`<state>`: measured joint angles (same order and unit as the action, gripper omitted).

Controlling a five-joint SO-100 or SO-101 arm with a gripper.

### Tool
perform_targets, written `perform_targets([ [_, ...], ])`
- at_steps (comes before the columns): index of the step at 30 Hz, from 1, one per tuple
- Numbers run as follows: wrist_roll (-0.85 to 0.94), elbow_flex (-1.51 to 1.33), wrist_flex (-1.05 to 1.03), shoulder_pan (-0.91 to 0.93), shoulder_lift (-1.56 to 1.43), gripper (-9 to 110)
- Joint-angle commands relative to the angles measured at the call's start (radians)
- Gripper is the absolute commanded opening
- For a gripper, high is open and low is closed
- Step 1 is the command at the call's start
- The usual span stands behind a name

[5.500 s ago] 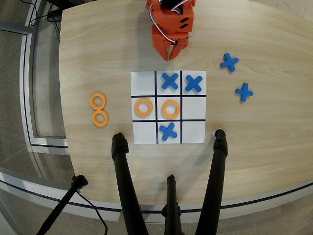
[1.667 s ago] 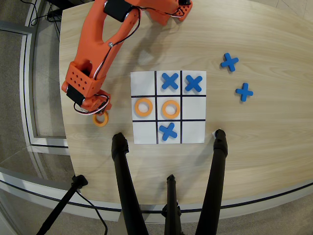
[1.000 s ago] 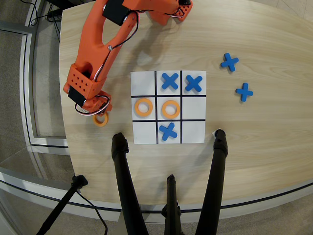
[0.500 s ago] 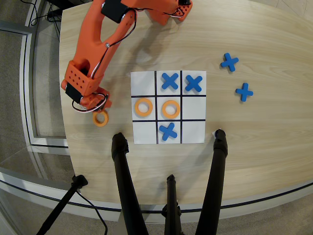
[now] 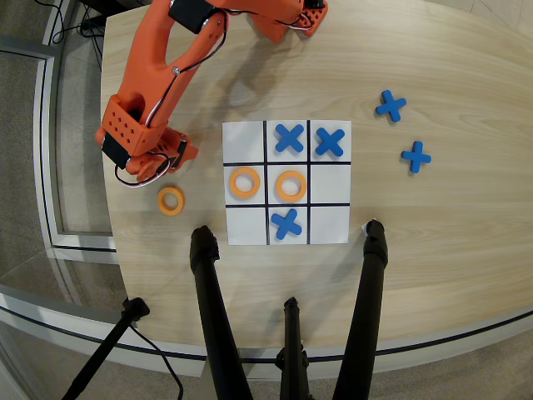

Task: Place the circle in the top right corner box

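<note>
At the far left of the overhead view, the orange 3D-printed robot arm (image 5: 162, 62) reaches down from the top edge over the pale wood-grain table (image 5: 450, 233), ending in its orange two-finger gripper (image 5: 158, 171), which points down at the table; whether its fingers are parted or closed cannot be told from this angle. Just below the gripper, apart from it, the small flat orange ring (image 5: 171, 200) lies on the bare table, left of the sheet and outside every cell. To its right lies the white paper sheet with a black-lined 3x3 grid (image 5: 286, 182). Row 2 holds 2 further orange rings, 1 in the left cell (image 5: 244, 182) and 1 in the centre cell (image 5: 291, 185). Blue X-shaped pieces occupy 3 cells: top centre (image 5: 289, 137), top right (image 5: 330, 142) and bottom centre (image 5: 286, 223). The top right corner box (image 5: 341, 127) as this view shows it therefore carries a blue X. Further right, 2 loose blue X-shaped pieces rest on the table, 1 upper (image 5: 391, 105) and 1 lower (image 5: 415, 156), well apart from the sheet. Along the lower edge, 3 black tripod legs (image 5: 218, 325) cross the table rim.
</note>
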<state>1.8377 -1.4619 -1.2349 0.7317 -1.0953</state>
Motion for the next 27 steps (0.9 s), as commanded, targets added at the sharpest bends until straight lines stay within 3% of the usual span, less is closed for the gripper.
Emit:
perform_targets([
  [1, 0.006, -0.012, -0.017, 0.011, 0.003, 15],
  [6, 0.011, -0.017, -0.029, 0.018, 0.003, 13],
  [14, 0.011, -0.006, -0.044, 0.015, 0.012, 0],
  [19, 0.011, -0.040, -0.061, 0.011, -0.012, 0],
  [27, -0.071, -0.014, -0.225, -0.172, -0.290, 0],
])
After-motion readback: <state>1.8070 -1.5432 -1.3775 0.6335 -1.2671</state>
